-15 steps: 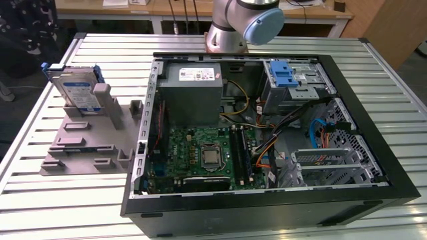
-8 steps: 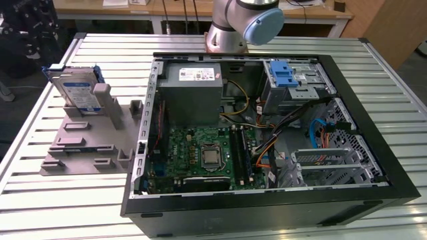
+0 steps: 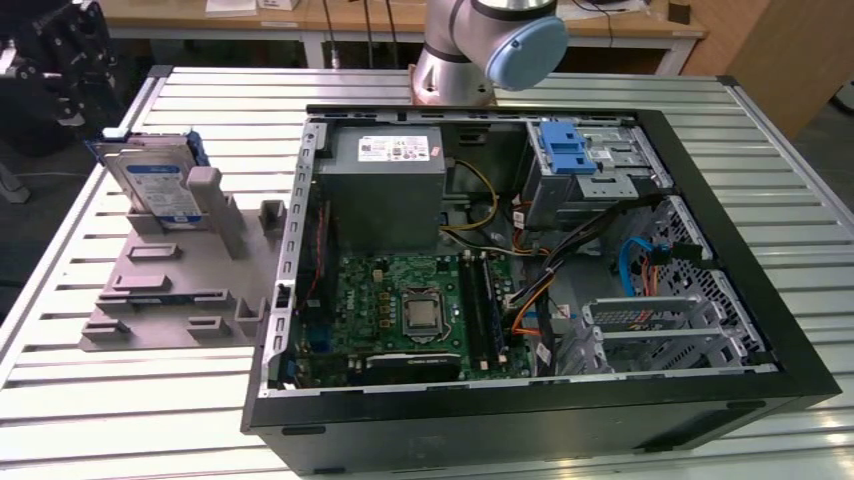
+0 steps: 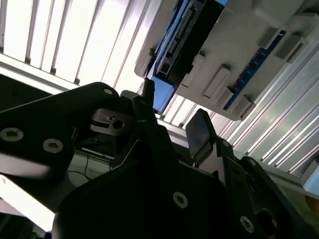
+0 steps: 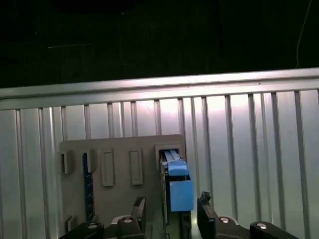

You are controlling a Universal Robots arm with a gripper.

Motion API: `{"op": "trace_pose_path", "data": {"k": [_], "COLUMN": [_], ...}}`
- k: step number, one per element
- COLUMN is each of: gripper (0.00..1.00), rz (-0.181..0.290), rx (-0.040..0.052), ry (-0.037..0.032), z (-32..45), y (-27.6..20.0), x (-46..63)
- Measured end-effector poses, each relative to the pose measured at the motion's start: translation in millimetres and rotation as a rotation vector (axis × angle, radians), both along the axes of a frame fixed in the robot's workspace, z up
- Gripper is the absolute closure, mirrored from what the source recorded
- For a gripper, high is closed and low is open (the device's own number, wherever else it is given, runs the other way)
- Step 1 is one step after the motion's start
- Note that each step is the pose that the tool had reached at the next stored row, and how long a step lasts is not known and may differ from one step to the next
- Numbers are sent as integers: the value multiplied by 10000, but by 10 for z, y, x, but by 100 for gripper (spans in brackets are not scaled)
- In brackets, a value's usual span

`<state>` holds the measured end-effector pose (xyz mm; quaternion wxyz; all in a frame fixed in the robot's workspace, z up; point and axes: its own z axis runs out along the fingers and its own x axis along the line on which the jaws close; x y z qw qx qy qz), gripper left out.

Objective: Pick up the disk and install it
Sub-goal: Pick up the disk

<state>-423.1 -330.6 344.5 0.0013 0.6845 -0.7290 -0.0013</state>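
The pincer (image 5: 172, 211) is open, fingers (image 5: 205, 211) sitting just above the disk (image 5: 179, 191), not clamping it as far as I can see. Disk stands on edge in the grey holder (image 3: 160, 300), at the exterior view's left of the PC case (image 3: 534, 425). I'd say square up on its flat faces so it lifts without jamming.

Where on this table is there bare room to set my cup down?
Bare slatted table lies between the grey holder plate and the near edge, and a strip runs along the exterior view's right of the open computer case. Crowded: inside the case, with boards and cables, and the plate's far end, where the disk stands upright.
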Motion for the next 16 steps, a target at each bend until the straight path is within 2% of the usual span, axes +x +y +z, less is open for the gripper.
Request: {"op": "trace_pose_path", "data": {"k": [6, 16], "gripper": [47, 47], "rz": [139, 145], "rx": [-1, 0], "ry": [0, -2], "z": [-104, -195], "y": [48, 59], "x": [-20, -32]}}
